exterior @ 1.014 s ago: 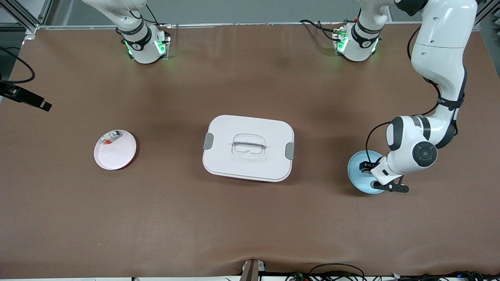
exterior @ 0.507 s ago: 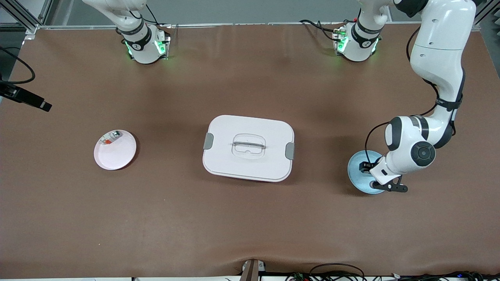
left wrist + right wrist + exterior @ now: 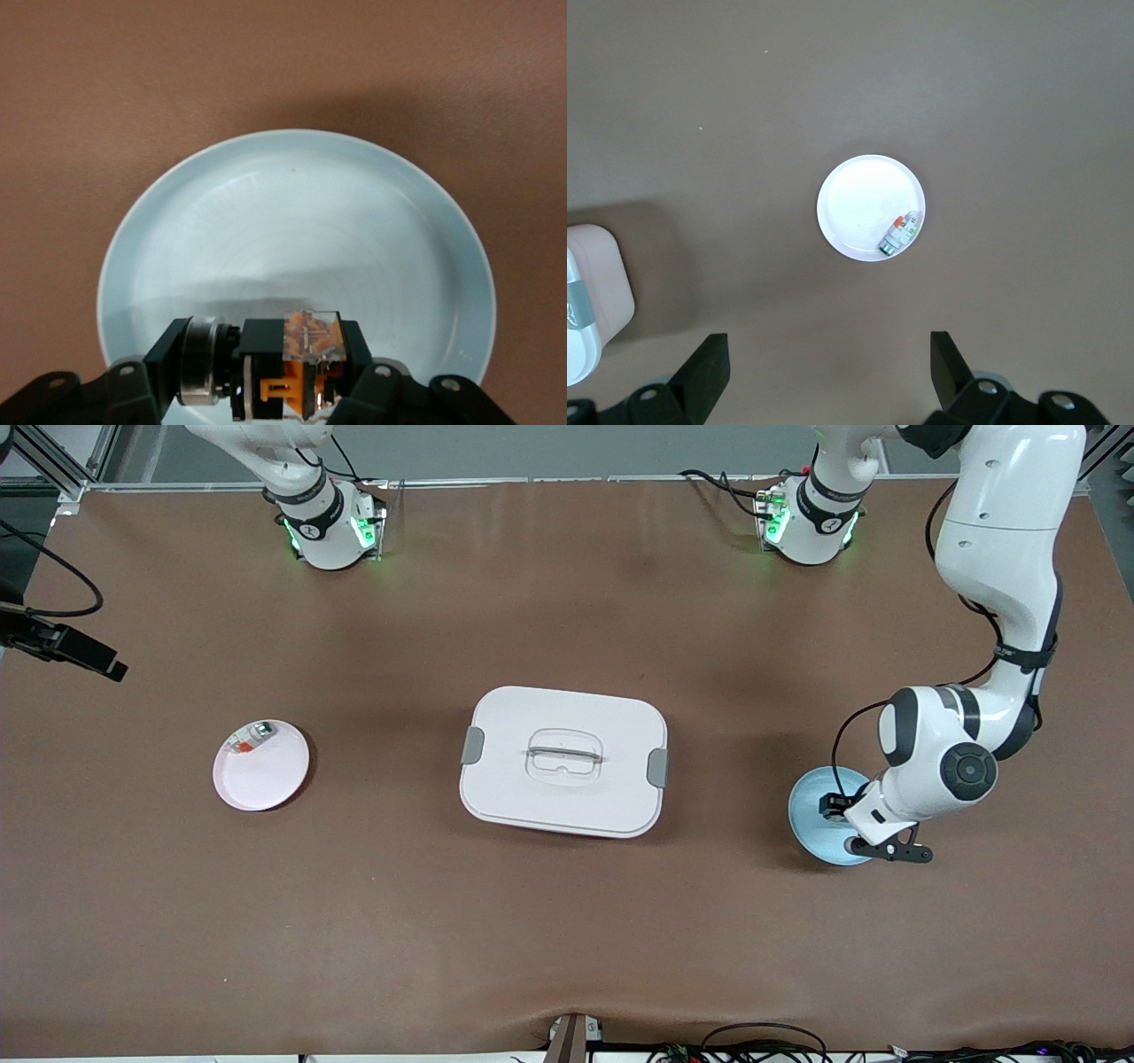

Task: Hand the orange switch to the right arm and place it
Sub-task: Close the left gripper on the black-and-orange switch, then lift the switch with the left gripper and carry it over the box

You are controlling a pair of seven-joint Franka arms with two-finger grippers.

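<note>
The orange switch (image 3: 301,359), a small black box with an orange centre and a silver ring at one end, sits between the fingers of my left gripper (image 3: 283,382), which is shut on it. They are low over the light blue plate (image 3: 292,221). In the front view my left gripper (image 3: 834,806) is down at the blue plate (image 3: 811,828), toward the left arm's end of the table. My right gripper (image 3: 828,354) hangs open and empty high over the table, looking down on the pale pink plate (image 3: 855,208). It shows at the left edge of the front view.
The pink plate (image 3: 266,775) holds a silver-white piece with a red-orange bit (image 3: 251,737). A white lidded box (image 3: 563,762) with grey clips stands at the table's middle. My right gripper, with a cable (image 3: 80,654), juts in at the right arm's end.
My left gripper has shut on the orange switch at the blue plate, and its arm has shifted slightly. My right gripper at the right arm's end moved a little.
</note>
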